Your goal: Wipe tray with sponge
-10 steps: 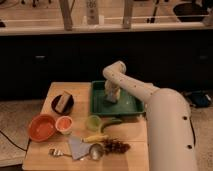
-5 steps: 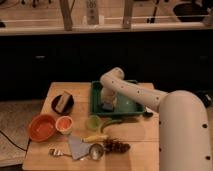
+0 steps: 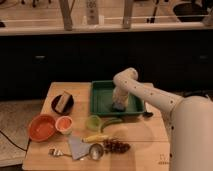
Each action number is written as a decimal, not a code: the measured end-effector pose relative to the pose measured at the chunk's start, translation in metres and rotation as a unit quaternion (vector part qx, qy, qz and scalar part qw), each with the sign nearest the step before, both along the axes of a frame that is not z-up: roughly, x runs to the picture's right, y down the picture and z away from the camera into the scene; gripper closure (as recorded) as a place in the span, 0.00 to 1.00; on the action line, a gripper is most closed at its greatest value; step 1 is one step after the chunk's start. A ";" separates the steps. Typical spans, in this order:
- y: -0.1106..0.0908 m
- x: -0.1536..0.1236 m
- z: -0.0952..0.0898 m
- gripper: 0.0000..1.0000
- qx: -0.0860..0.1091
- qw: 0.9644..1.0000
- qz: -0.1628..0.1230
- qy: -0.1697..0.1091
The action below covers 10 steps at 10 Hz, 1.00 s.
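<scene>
The dark-green tray [image 3: 102,99] lies at the back middle of the wooden table. My gripper [image 3: 119,103] points down inside the tray, near its middle. It is shut on the small bluish-purple sponge [image 3: 118,107], which rests on the tray floor. The white arm [image 3: 150,95] reaches in from the right over the tray's right rim and hides part of it.
A tan wedge block [image 3: 62,101] sits on a dark plate left of the tray. In front are an orange bowl [image 3: 41,127], an orange cup [image 3: 64,123], a green cup [image 3: 93,121], a banana [image 3: 96,137], grapes [image 3: 116,146], a grey napkin [image 3: 77,146] and a metal cup [image 3: 96,150].
My gripper with the sponge has moved from the tray's left part toward the right across the tray floor. The other things have not moved.
</scene>
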<state>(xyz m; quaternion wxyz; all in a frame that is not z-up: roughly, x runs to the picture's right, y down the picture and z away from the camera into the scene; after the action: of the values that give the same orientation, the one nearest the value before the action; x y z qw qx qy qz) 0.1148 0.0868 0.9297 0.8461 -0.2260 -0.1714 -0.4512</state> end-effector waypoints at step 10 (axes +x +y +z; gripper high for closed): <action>-0.019 -0.084 0.022 0.97 -0.001 0.998 -0.046 -0.045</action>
<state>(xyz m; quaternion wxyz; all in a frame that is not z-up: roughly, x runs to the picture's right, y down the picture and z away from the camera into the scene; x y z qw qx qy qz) 0.0308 0.0674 0.9519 0.8158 -0.2140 -0.1991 -0.4990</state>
